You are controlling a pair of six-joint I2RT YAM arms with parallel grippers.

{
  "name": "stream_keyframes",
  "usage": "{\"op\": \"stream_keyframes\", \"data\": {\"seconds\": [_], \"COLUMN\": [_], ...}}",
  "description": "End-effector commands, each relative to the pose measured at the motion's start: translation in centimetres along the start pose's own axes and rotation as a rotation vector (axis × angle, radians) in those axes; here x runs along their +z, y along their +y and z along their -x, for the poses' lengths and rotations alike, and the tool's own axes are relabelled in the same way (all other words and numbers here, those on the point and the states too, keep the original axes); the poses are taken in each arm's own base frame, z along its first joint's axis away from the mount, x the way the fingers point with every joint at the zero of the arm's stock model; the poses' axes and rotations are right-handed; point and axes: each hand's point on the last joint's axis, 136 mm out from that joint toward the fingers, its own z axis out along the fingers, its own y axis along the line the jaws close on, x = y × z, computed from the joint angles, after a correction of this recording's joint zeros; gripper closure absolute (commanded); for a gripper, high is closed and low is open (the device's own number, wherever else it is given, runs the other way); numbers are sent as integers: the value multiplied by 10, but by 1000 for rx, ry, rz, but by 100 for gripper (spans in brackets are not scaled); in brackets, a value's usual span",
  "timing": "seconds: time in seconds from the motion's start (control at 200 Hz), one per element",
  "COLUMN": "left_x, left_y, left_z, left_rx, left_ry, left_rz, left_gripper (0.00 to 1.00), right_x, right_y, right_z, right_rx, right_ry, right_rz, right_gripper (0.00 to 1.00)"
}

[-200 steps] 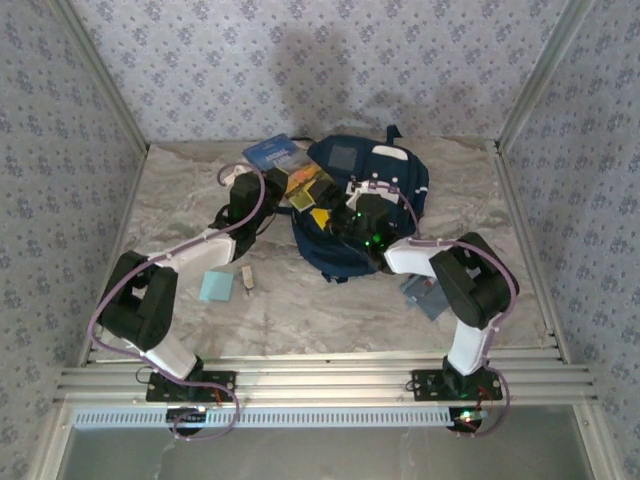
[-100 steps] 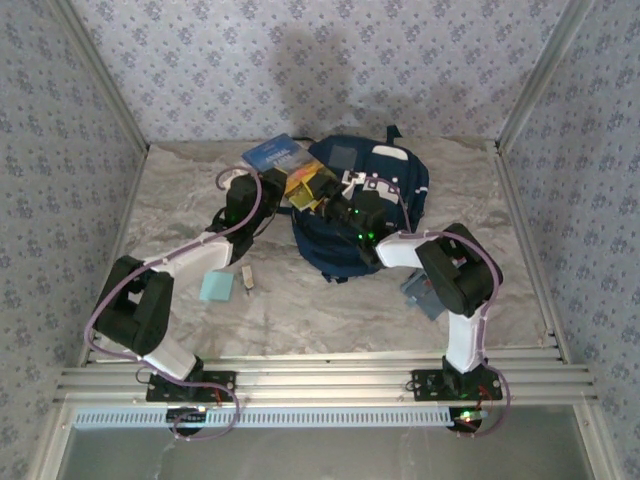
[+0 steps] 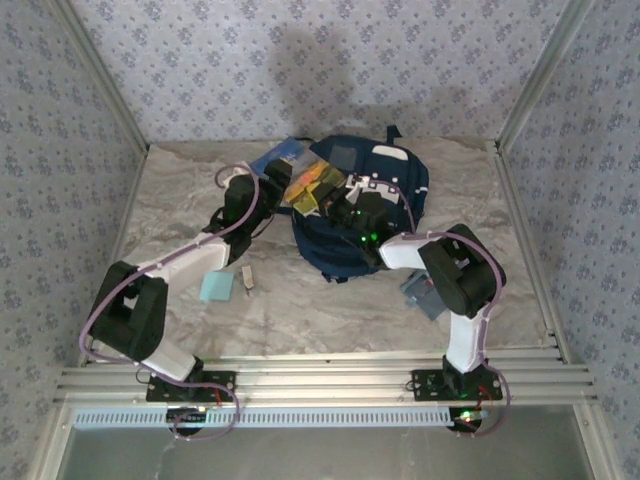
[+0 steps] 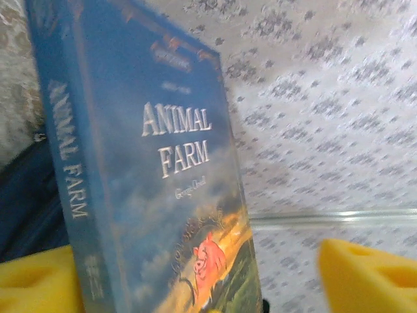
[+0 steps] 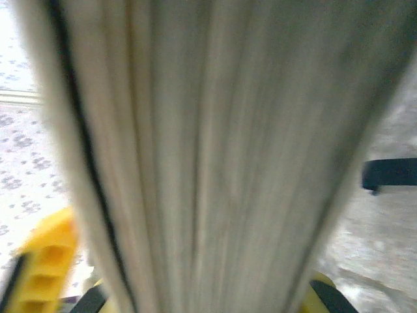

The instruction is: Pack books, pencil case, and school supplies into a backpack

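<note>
Standing upright btwn the yellow fingers (image 4: 36, 283) of the left gripper (image 4: 202, 277), the paperback (image 4: 163, 163) sits against the left-hand pad in the left wrist view. There is a clear gap to the other finger, so the jaws are spread wide and not pinching it. In the top view the left gripper (image 3: 292, 183) reaches in from the left. The paperback (image 3: 278, 158) is tilted, at the upper-left edge of the backpack (image 3: 405, 195). The right gripper (image 3: 325, 192) meets it from the right. In the right wrist view the right gripper (image 5: 182, 287) has a yellow finger (image 5: 45, 267) tight on each side of the paperback's (image 5: 208, 130) page edges, i.e. clamped on it.

Count, L to R:
- 1 light-blue pad (image 3: 215, 287)
- 1 small beige block (image 3: 246, 278), just beside the pad on the table (image 3: 170, 210)
- 1 paperback
- 1 backpack
- 1 pencil case (image 3: 422, 295)

Hard to make out:
- The right wrist view is heavily blurred, pages only as streaks.
- The paperback's bottom edge is cut off in the left wrist view.
- A strip of navy backpack (image 4: 26, 202) fabric shows behind the paperback.
- The right arm covers part of the pencil case and the backpack's front, so can't tell if its mouth is unzipped.
</note>
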Motion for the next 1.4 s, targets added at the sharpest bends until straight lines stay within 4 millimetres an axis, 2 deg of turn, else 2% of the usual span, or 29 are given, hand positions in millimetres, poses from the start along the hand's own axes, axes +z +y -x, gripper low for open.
{"op": "stream_keyframes", "data": {"seconds": [0.0, 0.13, 0.345, 0.495, 0.595, 0.76, 0.845, 0.909, 1.144, 1.279, 1.394], "left_x": [-21, -33, -36, -27, -23, -12, -5, 1, 15, 28, 43], "left_y": [-34, -42, -31, -15, -9, 12, 34, 46, 64, 78, 88], "left_z": [4, 2, -16, -44, -67, -109, -128, -143, -183, -196, -196], "left_rx": [189, 425, 747, 930, 1055, 1343, 1514, 1592, 1602, 1625, 1660], "left_ry": [27, 94, 292, 494, 615, 808, 902, 953, 1073, 1115, 1093], "left_rz": [-15, 26, 120, 142, 134, 144, 209, 211, 138, 141, 171], "left_gripper": [1, 1, 1, 3, 4, 8, 14, 15, 16, 17, 17], "right_x": [-22, -54, -132, -192, -231, -279, -294, -300, -308, -310, -311], "right_y": [20, 11, 8, 12, 8, -4, -10, -12, -27, -29, -27], "right_z": [21, 38, 66, 83, 91, 100, 103, 104, 103, 104, 105], "right_rx": [-97, -184, -361, -465, -477, -418, -373, -347, -301, -287, -288], "right_ry": [-41, -65, -117, -131, -150, -211, -241, -259, -263, -268, -275], "right_rz": [-2, -113, -357, -523, -629, -694, -683, -669, -669, -661, -653], "right_gripper": [100, 100, 100, 100, 100, 100, 100, 100, 100, 100, 100]}}
